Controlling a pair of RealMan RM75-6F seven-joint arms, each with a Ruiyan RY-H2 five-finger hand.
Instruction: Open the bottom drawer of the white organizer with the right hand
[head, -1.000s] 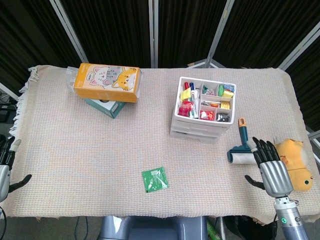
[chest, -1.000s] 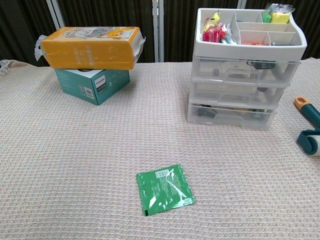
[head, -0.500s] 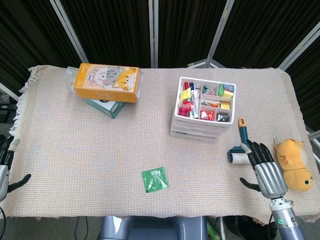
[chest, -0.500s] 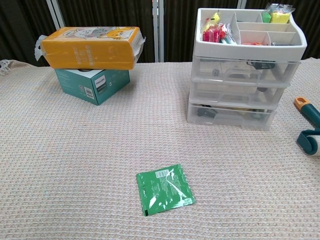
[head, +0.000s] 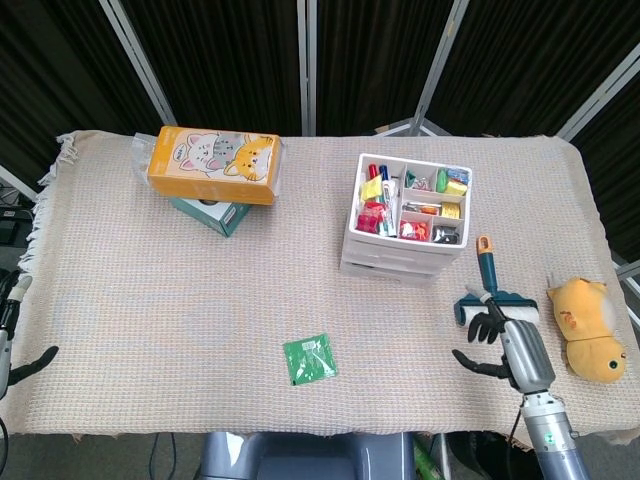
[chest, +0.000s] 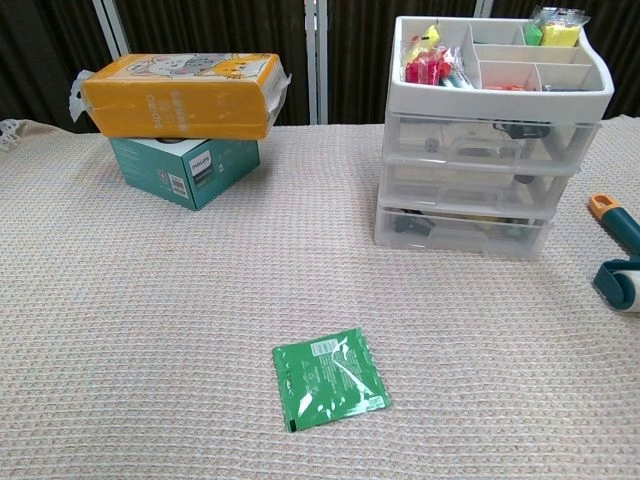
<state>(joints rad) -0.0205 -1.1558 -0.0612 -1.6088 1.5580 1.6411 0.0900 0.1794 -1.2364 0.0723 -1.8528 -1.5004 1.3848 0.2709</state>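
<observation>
The white organizer (head: 405, 222) sits on the worktop (head: 180, 300), a bit right of center. It's a small stack of clear drawers with an open divided tray on top, full of colorful bits. The bottom drawer (chest: 462, 229) is fully pushed in, flush with the two above it.

The right hand (head: 510, 345) is near the front right edge of the worktop, well apart from the organizer. Its fingers (head: 485, 325) are apart with nothing in them, thumb sticking out to the side, and the dark fingertips lie over the roller end of a teal lint roller (head: 487, 289). I can't tell if they actually touch it. Just to the right of the hand there's a yellow plush toy (head: 588, 328).

The left hand (head: 12, 340) barely peeks in at the left edge, so I can't tell what its fingers are doing.

Also around: a green sachet (head: 309, 357) near the front middle, and an orange cat-print pack (head: 212, 164) stacked on a teal box (chest: 182, 166) at the back left.
</observation>
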